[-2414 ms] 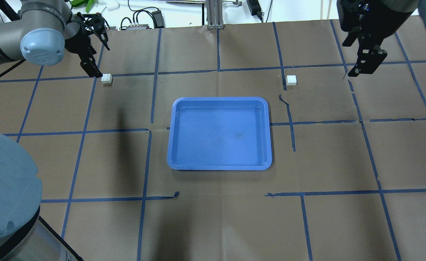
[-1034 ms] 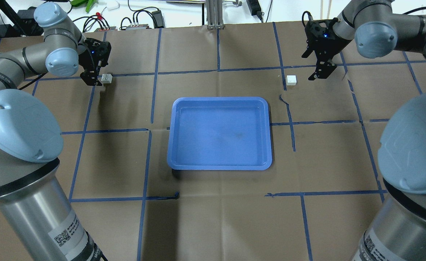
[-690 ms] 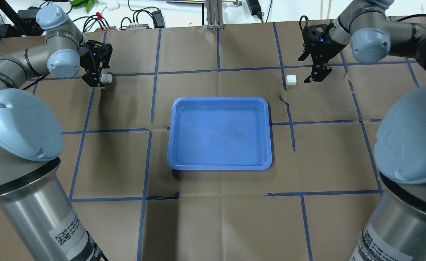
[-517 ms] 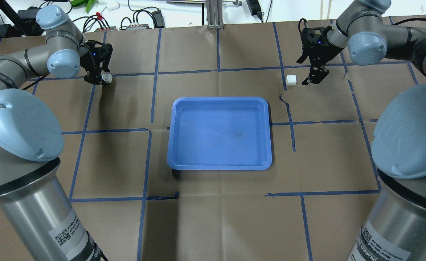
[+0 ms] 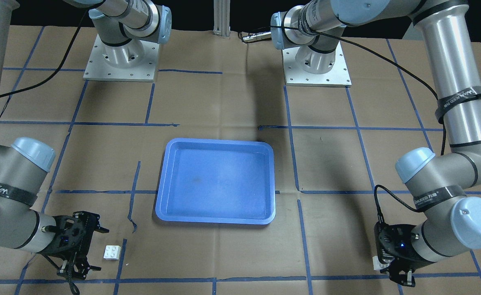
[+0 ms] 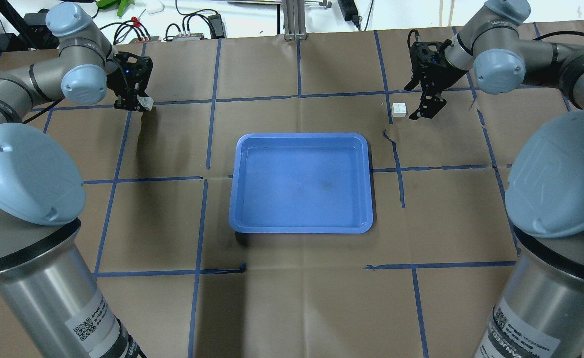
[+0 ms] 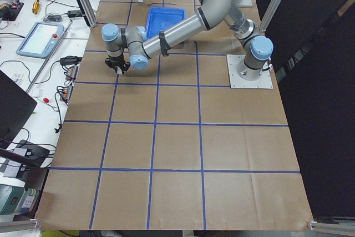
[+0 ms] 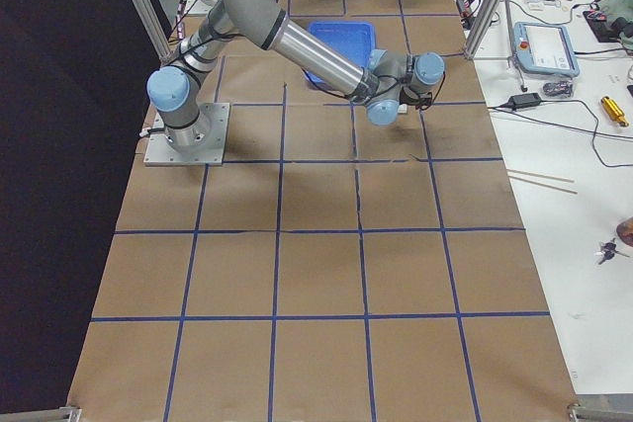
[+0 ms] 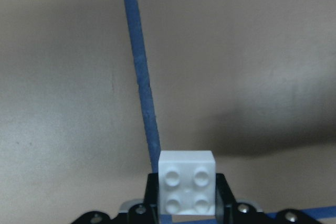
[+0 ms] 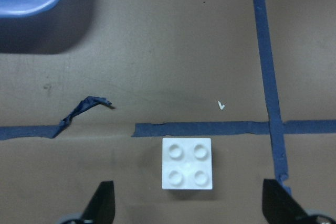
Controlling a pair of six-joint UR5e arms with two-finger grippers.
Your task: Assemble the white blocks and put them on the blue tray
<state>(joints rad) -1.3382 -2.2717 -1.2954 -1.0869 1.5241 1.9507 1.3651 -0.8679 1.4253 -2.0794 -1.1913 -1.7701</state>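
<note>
While left hand (image 9: 187, 209) clasps first block (image 9: 187, 182) (fingers (image 9: 224, 198) mostly cropped), right hand (image 10: 190, 204) gapes before second block (image 10: 187, 163).

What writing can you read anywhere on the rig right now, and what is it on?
"WANSEED": left arm's black strap.
"WANSEED": right arm's black strap.
QR-code stickers on both arms' silver tubes: too small to read.
White blocks, blue tray: no text.
</note>
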